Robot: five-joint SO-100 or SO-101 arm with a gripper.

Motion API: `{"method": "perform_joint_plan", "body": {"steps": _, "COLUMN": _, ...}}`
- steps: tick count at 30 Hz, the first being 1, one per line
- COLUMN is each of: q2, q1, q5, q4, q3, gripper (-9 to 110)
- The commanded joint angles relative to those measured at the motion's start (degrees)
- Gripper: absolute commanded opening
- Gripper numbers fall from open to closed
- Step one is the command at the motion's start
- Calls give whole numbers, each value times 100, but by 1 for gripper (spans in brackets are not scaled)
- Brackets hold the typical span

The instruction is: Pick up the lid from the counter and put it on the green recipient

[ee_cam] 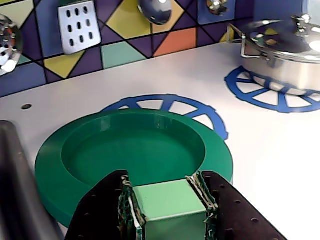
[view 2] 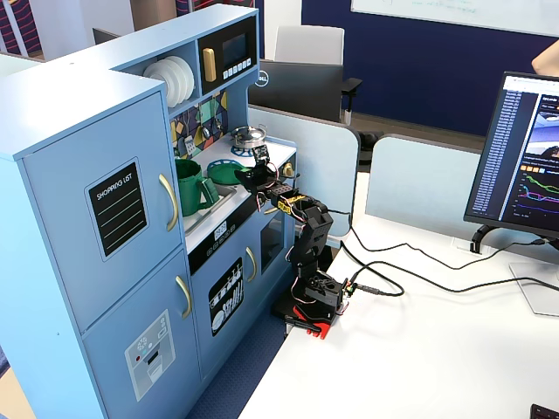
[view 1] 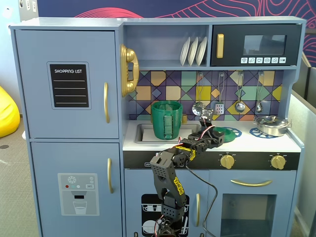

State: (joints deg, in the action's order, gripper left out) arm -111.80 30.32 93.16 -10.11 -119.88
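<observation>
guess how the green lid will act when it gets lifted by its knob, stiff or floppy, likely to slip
Probably stiff: the lid looks like thick moulded plastic with a raised rim. Likely light, being a thin toy disc. The glossy surface hints at slipperiness, but the pincer squeezes the blocky knob on flat sides, so it should hold, though the disc may tilt.

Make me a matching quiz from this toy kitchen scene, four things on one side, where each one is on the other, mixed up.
Things:
1. lid
2. green pot
3. silver pot
4. plates

Places:
A. on the top shelf
B. in the sink
C. on the right burner ring
D. on the left burner ring, knob between the claw's fingers

Pairs: 1-D, 2-B, 3-C, 4-A
</observation>
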Motion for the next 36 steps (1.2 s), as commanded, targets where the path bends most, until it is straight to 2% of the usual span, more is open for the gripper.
{"method": "perform_joint_plan", "body": {"steps": 1, "q2": -123, "q1": -105, "q5": -44, "q4": -202, "q3": 606, "gripper": 0}}
{"method": "perform_joint_plan", "body": {"steps": 12, "q2": -396, "q1": -439, "q5": -158, "q4": 1960, "q3": 3138, "gripper": 0}}
{"method": "perform_joint_plan", "body": {"steps": 23, "q2": -712, "q1": -1652, "q5": -79, "q4": 4008, "q3": 4667, "gripper": 0}}
{"method": "perform_joint_plan", "body": {"steps": 36, "q2": -571, "q1": -2602, "q5": 176, "q4": 4140, "q3": 4755, "gripper": 0}}
